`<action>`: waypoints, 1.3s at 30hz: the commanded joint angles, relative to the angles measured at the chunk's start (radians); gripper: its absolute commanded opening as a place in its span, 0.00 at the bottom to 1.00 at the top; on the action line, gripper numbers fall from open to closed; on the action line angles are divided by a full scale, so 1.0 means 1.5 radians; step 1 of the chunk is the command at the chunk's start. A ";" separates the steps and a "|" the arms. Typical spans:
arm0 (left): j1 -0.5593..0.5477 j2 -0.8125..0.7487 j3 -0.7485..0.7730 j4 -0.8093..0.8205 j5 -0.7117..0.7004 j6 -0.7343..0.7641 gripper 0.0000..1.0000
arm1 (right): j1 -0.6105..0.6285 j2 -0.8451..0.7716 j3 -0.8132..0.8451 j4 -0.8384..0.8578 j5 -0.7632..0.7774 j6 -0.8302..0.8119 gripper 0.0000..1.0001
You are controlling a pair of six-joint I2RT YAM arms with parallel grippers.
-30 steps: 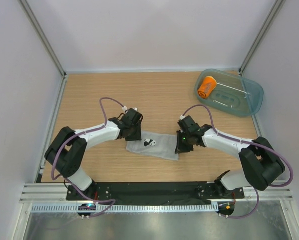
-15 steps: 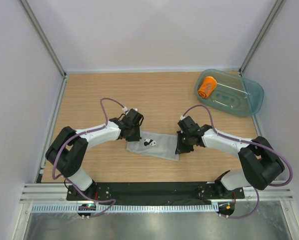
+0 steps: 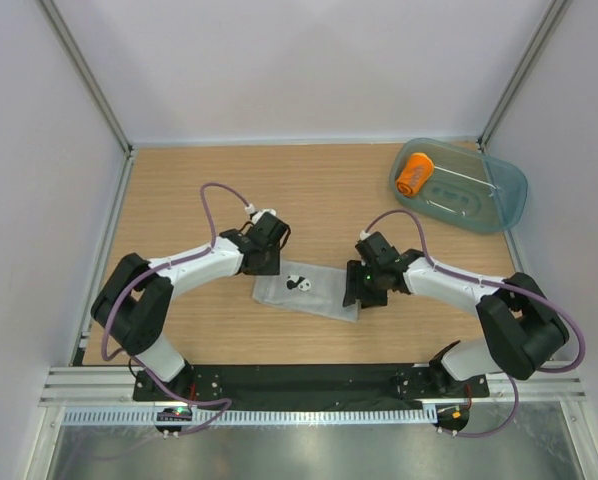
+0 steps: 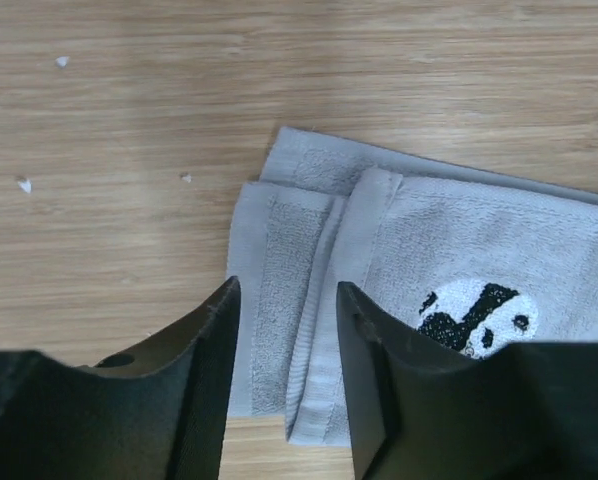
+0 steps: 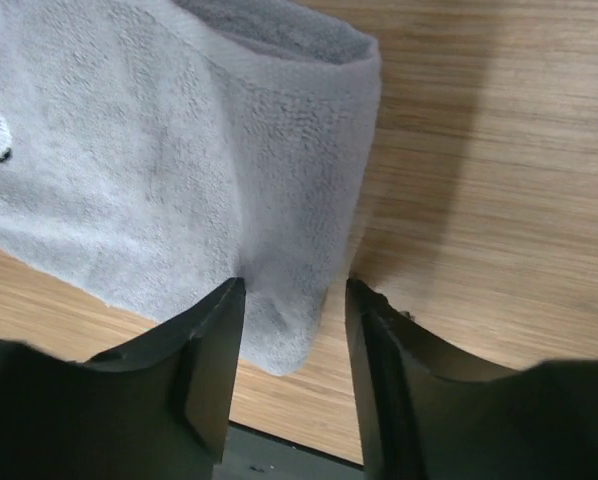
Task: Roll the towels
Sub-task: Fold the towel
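A light grey towel (image 3: pixel 314 296) lies folded flat on the table between the two arms, with a black-and-white panda patch (image 3: pixel 297 283) on top. My left gripper (image 3: pixel 265 266) hovers open over the towel's left end, and the folded layers (image 4: pixel 309 270) show between its fingers. My right gripper (image 3: pixel 356 296) is open at the towel's right end. That end's rounded corner (image 5: pixel 299 300) sits between the fingers, touching the left finger and apart from the right one. An orange towel (image 3: pixel 413 173) lies rolled inside the blue-green tub (image 3: pixel 499 205).
The tub stands at the back right corner against the enclosure's post. White walls close in the table on three sides. A black mounting rail (image 3: pixel 309 382) runs along the near edge. A few small white crumbs (image 4: pixel 24 184) lie on the wood left of the towel.
Both grippers have opened and let go of the towel's ends. The left gripper has drawn back a little from the left end. The towel still lies flat in the same spot.
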 commanded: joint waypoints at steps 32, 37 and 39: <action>-0.029 -0.056 -0.152 0.106 0.144 -0.103 0.40 | 0.030 0.028 -0.072 0.098 -0.060 0.034 0.01; 0.022 -0.060 -0.165 0.075 0.082 -0.087 0.38 | 0.030 0.014 -0.097 0.079 -0.034 0.037 0.01; 0.028 -0.061 -0.164 0.063 0.058 -0.080 0.38 | 0.029 0.005 -0.096 0.065 -0.024 0.033 0.01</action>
